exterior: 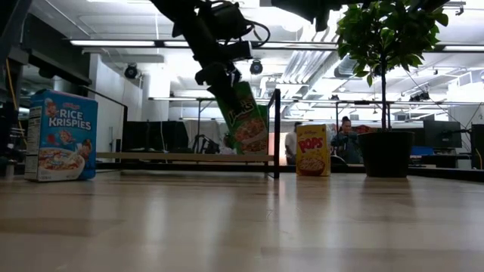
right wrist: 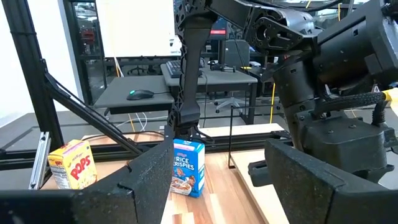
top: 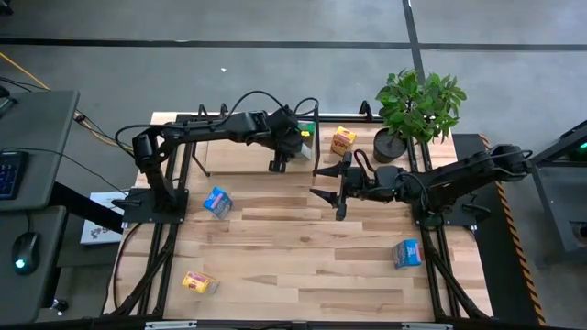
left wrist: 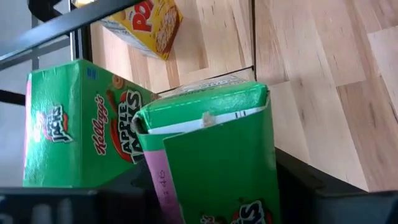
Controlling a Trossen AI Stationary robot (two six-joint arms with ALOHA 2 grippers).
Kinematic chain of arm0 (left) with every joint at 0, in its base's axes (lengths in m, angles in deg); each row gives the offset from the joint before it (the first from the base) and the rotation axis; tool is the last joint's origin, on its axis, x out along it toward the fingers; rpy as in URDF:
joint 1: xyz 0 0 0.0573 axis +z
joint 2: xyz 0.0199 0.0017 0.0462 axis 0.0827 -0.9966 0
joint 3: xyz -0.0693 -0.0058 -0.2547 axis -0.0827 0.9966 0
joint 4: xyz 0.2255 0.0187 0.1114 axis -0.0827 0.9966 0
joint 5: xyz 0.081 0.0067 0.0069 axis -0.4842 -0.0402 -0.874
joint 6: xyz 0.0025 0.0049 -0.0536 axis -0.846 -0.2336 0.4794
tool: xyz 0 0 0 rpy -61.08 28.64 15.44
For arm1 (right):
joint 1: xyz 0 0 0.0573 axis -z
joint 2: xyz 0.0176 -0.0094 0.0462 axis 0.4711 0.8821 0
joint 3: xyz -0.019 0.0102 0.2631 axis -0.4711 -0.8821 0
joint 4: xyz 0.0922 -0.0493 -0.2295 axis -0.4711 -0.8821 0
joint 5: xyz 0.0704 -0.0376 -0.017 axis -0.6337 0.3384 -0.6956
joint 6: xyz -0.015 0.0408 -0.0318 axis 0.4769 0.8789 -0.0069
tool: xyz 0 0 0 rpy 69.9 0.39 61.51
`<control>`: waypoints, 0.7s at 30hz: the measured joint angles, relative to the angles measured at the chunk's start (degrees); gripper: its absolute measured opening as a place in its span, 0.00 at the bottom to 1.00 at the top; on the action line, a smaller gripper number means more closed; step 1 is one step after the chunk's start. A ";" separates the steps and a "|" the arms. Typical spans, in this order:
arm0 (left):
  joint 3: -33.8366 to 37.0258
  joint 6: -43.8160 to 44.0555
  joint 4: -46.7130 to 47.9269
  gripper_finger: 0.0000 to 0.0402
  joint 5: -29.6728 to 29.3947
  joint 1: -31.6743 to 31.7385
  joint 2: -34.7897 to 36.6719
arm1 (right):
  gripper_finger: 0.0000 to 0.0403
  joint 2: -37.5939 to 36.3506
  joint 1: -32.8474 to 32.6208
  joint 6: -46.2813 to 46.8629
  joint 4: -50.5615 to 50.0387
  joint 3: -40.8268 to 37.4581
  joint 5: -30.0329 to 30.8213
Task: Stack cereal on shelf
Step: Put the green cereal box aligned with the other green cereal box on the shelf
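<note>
My left gripper (top: pixel 295 142) is over the shelf (top: pixel 238 160) at the table's far edge, shut on a green cereal box (exterior: pixel 246 121). A second green box (left wrist: pixel 74 124) stands on the shelf just beyond the held one. A yellow-orange box (top: pixel 343 140) stands upright to the right of the black divider (exterior: pixel 276 132). On the tabletop lie one blue box (top: pixel 217 201), another blue box (top: pixel 406 253) and a second yellow-orange box (top: pixel 199 282). My right gripper (top: pixel 330 188) hovers open over the table's middle, holding nothing. My left gripper pinches the green box's upper end (exterior: pixel 231 91) between its two fingers (left wrist: pixel 311 186), coming from above and pointing down. The box hangs tilted below the fingers. Its lower end (exterior: pixel 255 149) is at the shelf board; whether it touches, I cannot tell.
A potted plant (top: pixel 417 105) stands at the far right corner, beside the right arm's base. Black frame bars run along both table sides. Open tabletop lies between the scattered boxes, in the near middle. People show in the room beyond the table.
</note>
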 joint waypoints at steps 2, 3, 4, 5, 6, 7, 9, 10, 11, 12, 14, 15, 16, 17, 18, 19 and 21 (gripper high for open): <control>0.00 -0.11 -0.23 0.51 0.00 0.00 0.00 | 0.61 0.00 0.00 0.08 -0.02 0.00 0.00; 0.00 -0.11 -0.25 0.52 -0.03 0.00 0.00 | 0.61 0.00 0.01 0.68 -0.02 0.00 0.00; 0.00 -0.11 -0.27 0.54 -0.15 0.13 0.00 | 0.61 0.00 0.00 0.93 -0.02 0.00 0.00; 0.00 -0.11 -0.27 0.55 -0.17 0.30 0.00 | 0.61 0.00 0.02 1.11 -0.02 0.00 0.00; 0.00 -0.11 -0.26 0.56 -0.19 0.40 0.00 | 0.61 0.00 0.00 1.33 -0.01 0.00 0.01; 0.04 -0.12 -0.36 0.57 -0.24 0.54 0.00 | 0.61 0.00 0.00 1.67 -0.02 0.00 0.00; 0.49 -0.41 -1.24 0.58 -0.37 0.73 0.02 | 0.61 0.00 0.01 2.21 -0.02 0.00 0.00; 0.53 -0.48 -1.35 0.59 -0.40 0.74 -0.02 | 0.61 0.00 0.00 2.37 -0.02 0.00 0.00; 0.57 -0.52 -1.53 0.60 -0.42 0.74 -0.02 | 0.61 0.00 0.00 2.38 0.00 0.00 0.00; 0.57 -0.53 -2.01 0.60 -0.44 0.74 -0.02 | 0.61 0.00 0.01 2.36 -0.02 0.00 0.00; 0.36 -0.56 -2.96 0.61 -1.38 0.70 -0.02 | 0.61 0.02 0.00 2.13 0.03 0.00 0.00; -0.07 -0.58 -2.64 0.61 -2.19 0.70 -0.02 | 0.61 0.02 0.01 2.11 0.23 -0.02 0.00; -0.59 -0.59 -2.51 0.61 -3.26 0.70 -0.02 | 0.61 0.02 0.00 2.11 0.39 -0.02 0.00; -1.18 -0.69 -2.73 0.61 -4.16 0.69 -0.02 | 0.61 0.02 0.01 2.10 0.42 -0.02 0.00; -1.77 -1.01 -2.81 0.61 -4.80 0.73 -0.01 | 0.61 0.02 0.00 2.08 0.42 -0.02 0.00; -2.35 -1.33 -2.57 0.61 -5.30 0.79 0.00 | 0.61 0.02 0.00 2.11 0.42 -0.02 0.00; -3.91 -1.61 -1.20 0.61 -5.71 0.83 0.00 | 0.61 0.02 0.00 2.23 0.42 -0.02 0.00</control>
